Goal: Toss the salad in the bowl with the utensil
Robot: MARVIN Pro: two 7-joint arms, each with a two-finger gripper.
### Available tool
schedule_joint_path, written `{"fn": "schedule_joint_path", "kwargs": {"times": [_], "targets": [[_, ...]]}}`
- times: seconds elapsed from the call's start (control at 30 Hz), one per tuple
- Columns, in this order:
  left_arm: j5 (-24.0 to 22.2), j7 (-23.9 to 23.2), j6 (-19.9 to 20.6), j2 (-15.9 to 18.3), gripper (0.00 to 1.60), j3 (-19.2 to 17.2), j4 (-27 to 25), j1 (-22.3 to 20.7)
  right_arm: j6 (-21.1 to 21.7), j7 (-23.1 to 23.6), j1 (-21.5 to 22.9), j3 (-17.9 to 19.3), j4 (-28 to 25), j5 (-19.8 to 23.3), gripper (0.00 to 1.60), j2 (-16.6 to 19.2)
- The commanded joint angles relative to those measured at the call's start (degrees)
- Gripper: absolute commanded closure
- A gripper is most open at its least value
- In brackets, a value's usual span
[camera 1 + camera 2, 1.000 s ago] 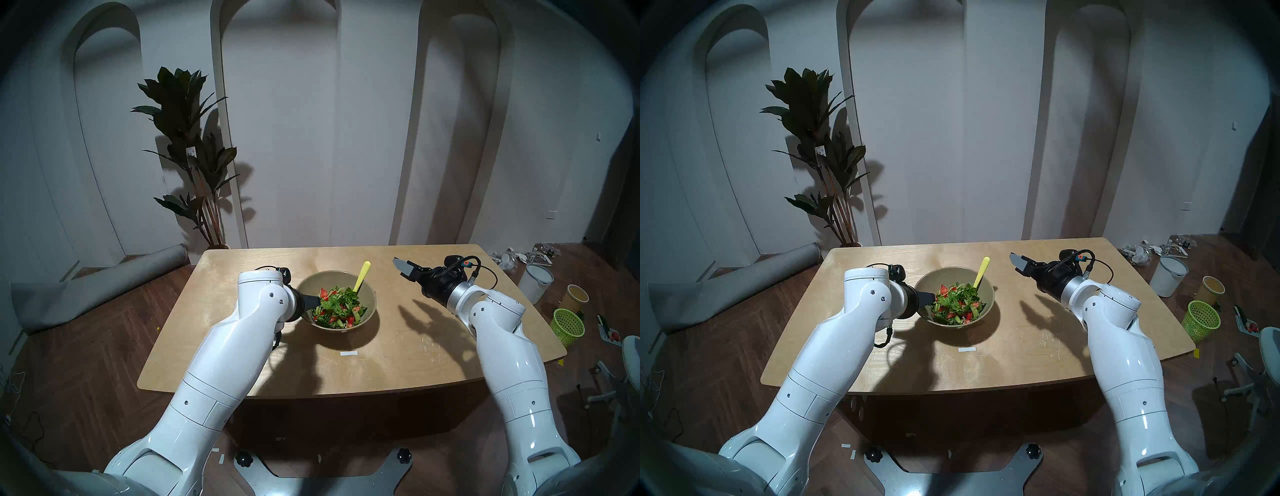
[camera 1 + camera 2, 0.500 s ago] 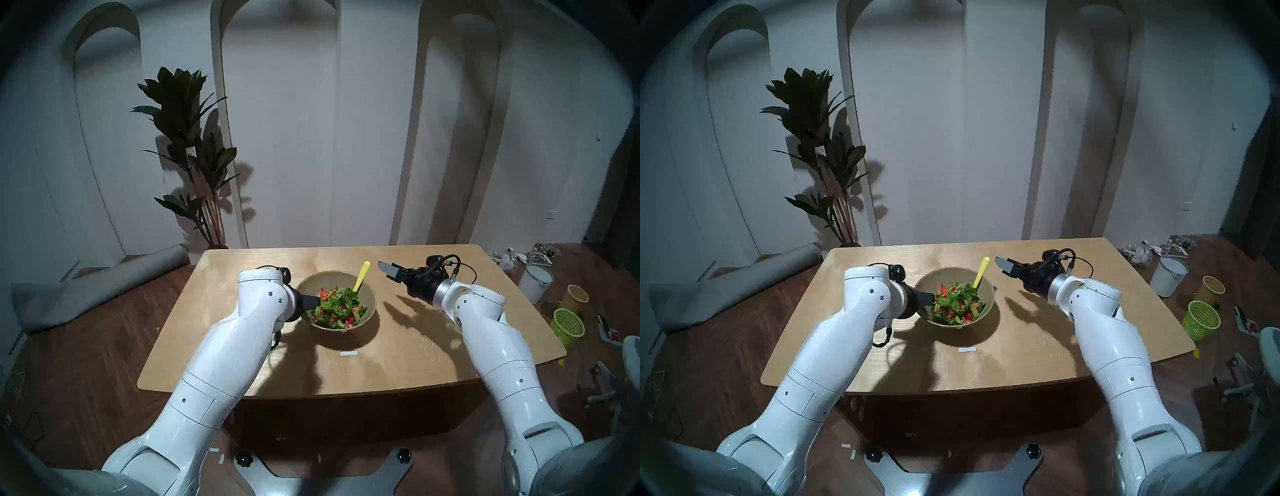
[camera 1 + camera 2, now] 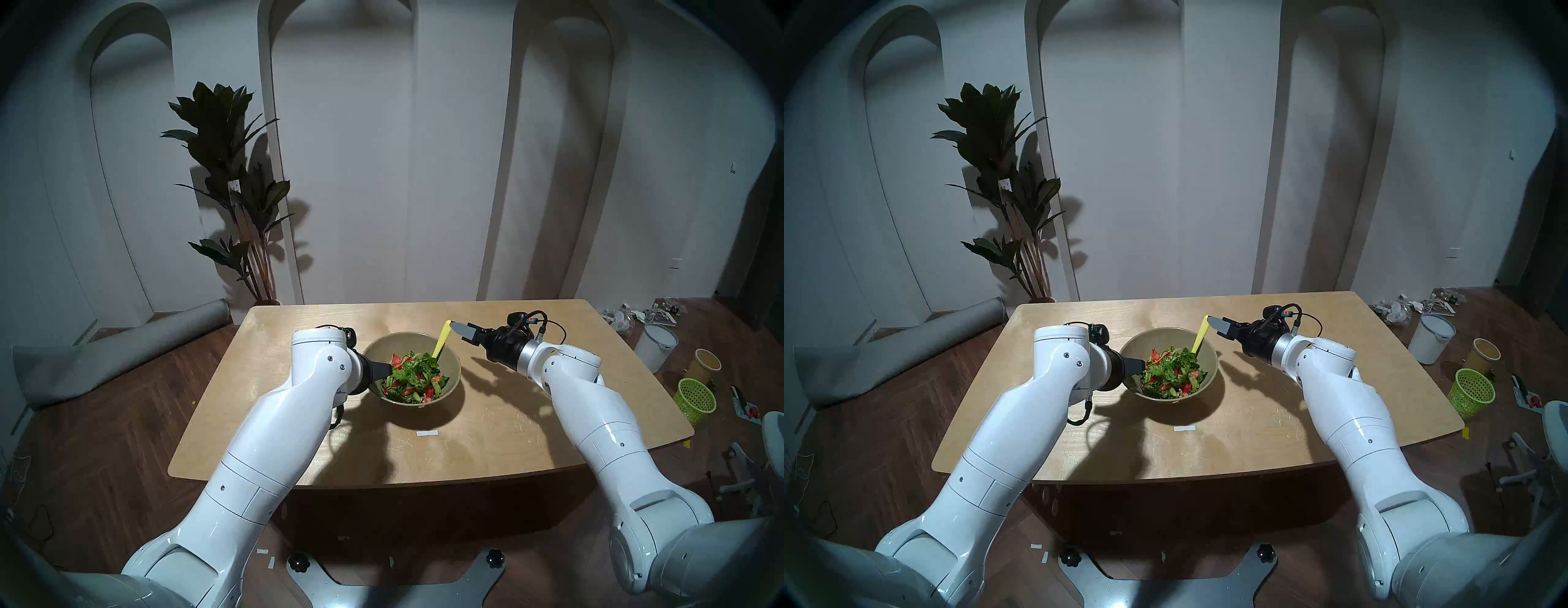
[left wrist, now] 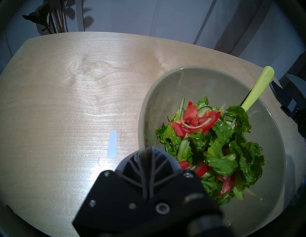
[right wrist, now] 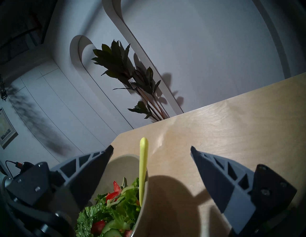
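Observation:
The olive-beige bowl (image 3: 407,342) stands mid-table and holds the salad (image 3: 413,375) of green leaves, cucumber and red tomato. The yellow-green spoon (image 3: 442,339) leans in the salad, its handle sticking up over the bowl's far right rim. My left gripper (image 3: 384,369) is shut on the bowl's left rim; the left wrist view shows both fingers clamping the rim (image 4: 140,132). My right gripper (image 3: 456,327) is open at the handle's tip. In the right wrist view the spoon (image 5: 143,165) rises between the spread fingers (image 5: 92,165), touching neither.
A white tape strip (image 3: 427,433) lies on the table in front of the bowl. On the floor to the right stand a lime-green mesh basket (image 3: 695,399), a white bucket (image 3: 655,346) and clutter. A rolled mat (image 3: 119,352) and a potted plant (image 3: 237,191) are at the left.
My right arm has swung left across the table, bringing its open gripper up to the spoon's handle. The left gripper, bowl and spoon have stayed put.

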Motion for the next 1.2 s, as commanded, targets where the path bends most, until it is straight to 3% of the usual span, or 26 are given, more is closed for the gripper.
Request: {"fn": "schedule_joint_path", "kwargs": {"times": [0.0,0.33,0.7,0.73,0.77,0.83,0.87,1.0,1.03,1.07,1.17], "targets": [[-0.53,0.39,-0.06,0.31,1.60,0.05,-0.13,-0.60,-1.92,3.93,6.44,-1.64,3.86,-0.73,0.00,-1.45],[-2.14,1.50,-0.06,0.81,1.60,0.53,-0.12,-1.01,-4.79,10.05,11.97,-4.91,12.98,-2.87,0.00,-2.30],[-3.91,2.67,-0.06,1.35,1.60,1.04,-0.08,-1.46,-8.82,16.23,14.89,-5.97,19.91,-3.99,0.03,-2.24],[-4.00,2.71,-0.06,1.39,1.60,1.08,-0.08,-1.49,-9.00,16.53,15.04,-6.01,20.28,-4.01,0.15,-2.27],[-4.15,2.78,-0.06,1.45,1.60,1.13,-0.08,-1.53,-9.29,17.01,15.29,-6.09,20.82,-4.05,0.40,-2.30],[-4.37,2.88,-0.06,1.55,1.60,1.22,-0.07,-1.60,-9.83,17.79,15.59,-6.31,21.60,-4.19,0.61,-2.29],[-4.49,2.94,-0.06,1.60,1.60,1.27,-0.06,-1.63,-10.10,18.18,15.75,-6.43,22.01,-4.26,0.83,-2.30],[-4.91,3.15,-0.06,1.79,1.60,1.44,-0.05,-1.75,-11.06,19.49,16.32,-6.79,23.63,-4.34,1.04,-2.37],[-5.00,3.20,-0.06,1.82,1.60,1.47,-0.05,-1.78,-11.30,19.74,16.40,-6.80,23.99,-4.32,1.20,-2.39],[-5.08,3.24,-0.06,1.86,1.60,1.50,-0.05,-1.80,-11.54,20.00,16.49,-6.85,24.31,-4.33,1.47,-2.39],[-5.38,3.39,-0.06,1.99,1.60,1.63,-0.04,-1.89,-12.41,20.73,16.75,-6.88,25.44,-4.23,1.53,-2.40]]}}
